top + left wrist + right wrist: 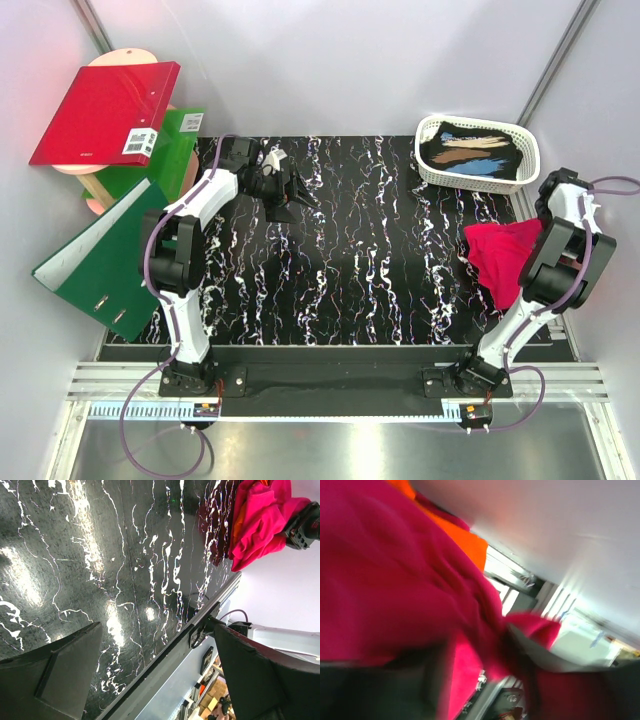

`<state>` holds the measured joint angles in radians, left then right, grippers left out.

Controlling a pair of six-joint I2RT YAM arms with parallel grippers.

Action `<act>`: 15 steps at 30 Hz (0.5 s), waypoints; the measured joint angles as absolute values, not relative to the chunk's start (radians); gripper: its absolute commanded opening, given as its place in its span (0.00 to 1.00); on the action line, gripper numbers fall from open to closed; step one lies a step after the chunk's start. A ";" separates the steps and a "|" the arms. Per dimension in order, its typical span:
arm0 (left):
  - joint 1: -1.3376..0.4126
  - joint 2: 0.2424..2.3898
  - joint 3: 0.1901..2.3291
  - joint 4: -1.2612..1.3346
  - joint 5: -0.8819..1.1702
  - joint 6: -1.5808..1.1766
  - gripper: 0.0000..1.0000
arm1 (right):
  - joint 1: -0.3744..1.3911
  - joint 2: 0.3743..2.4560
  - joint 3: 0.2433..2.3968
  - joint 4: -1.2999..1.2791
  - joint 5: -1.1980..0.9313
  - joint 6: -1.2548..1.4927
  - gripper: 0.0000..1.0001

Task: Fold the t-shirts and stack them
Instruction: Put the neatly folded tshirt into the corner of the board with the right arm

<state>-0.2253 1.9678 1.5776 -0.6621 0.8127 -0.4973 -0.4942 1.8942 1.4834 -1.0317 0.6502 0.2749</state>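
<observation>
Left jaws stand wide apart and empty above the middle of the black white-veined desk (380,250). Right jaws are buried in the crumpled magenta-pink cloth t-shirt (495,255) at the desk's right edge. The blurred wrist view does not show whether they grip it. A bright orange cloth t-shirt (465,540) peeks from under it. To fold well, I judge the pink shirt should go to the desk's middle and be spread flat, one arm per corner, before creasing.
</observation>
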 measured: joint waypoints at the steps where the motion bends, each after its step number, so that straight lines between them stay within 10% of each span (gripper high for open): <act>1: -0.225 1.968 1.578 -0.662 0.813 -0.497 0.99 | -0.495 1.893 1.483 -1.030 0.656 0.284 1.00; 15: -0.225 1.968 1.578 -0.663 0.813 -0.493 0.99 | -0.497 1.487 1.508 -0.950 0.561 0.307 0.97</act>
<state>-0.2249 1.9678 1.5776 -0.6628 0.8131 -0.4934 -0.4973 1.4868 1.5082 -0.9497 0.5613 0.3073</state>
